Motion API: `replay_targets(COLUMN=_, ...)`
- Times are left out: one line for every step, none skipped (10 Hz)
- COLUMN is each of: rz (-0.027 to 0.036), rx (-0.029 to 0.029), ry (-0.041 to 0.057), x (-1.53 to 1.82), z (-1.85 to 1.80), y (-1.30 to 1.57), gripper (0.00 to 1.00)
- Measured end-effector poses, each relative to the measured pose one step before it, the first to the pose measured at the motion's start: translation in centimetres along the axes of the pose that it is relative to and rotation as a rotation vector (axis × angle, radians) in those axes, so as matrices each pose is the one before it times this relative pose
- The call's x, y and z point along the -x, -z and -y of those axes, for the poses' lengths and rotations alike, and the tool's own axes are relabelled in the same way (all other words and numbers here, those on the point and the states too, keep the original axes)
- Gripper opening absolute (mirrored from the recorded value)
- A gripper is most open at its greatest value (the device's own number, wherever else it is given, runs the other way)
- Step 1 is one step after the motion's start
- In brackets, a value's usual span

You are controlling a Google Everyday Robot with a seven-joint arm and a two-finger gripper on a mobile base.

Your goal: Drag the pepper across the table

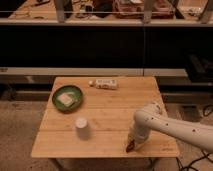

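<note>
Inspecting the worktop [110,107], we find the pepper [129,147] well right of the cup [82,128] and slightly nearer the front. The hand [133,141] sits down at the pepper; we cannot tell its grip. We judge most of the drag outstanding.

The gripper [133,142] sat low at the desk's [110,107] near edge. A white cup [82,128] stood near it along that edge. A green bowl [67,97] and a packet [106,84] blocked the far side. The middle was open.
</note>
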Motion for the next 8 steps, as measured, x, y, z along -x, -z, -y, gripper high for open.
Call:
replay_targets(rz=-0.00283, rx=-0.00694, ry=0.00358, x=-0.044, z=0.395, y=0.189, gripper=0.00)
replay_targets(rz=-0.00298, rx=-0.01026, ry=0.00591, x=-0.013, z=0.598, y=0.234, gripper=0.00)
replay_targets(rz=-0.00056, rx=-0.01181, ry=0.00270, x=-0.101, z=0.516, y=0.173, gripper=0.00)
replay_targets(rz=0.00071, rx=-0.00681, ry=0.00101, x=-0.092, z=0.262, y=0.007, gripper=0.00)
replay_targets(rz=-0.00112, rx=-0.00706, ry=0.00575, x=-0.147, z=0.363, y=-0.067, gripper=0.00)
replay_targets(rz=-0.00376, rx=-0.00752, ry=0.01281, x=-0.091, z=0.528, y=-0.125, gripper=0.00)
replay_targets(rz=-0.01133, rx=-0.01002, ry=0.01697, x=-0.173, z=0.737, y=-0.082, gripper=0.00)
replay_targets(rz=-0.01089, rx=-0.00672, ry=0.01221, x=-0.131, z=0.565, y=0.025, gripper=0.00)
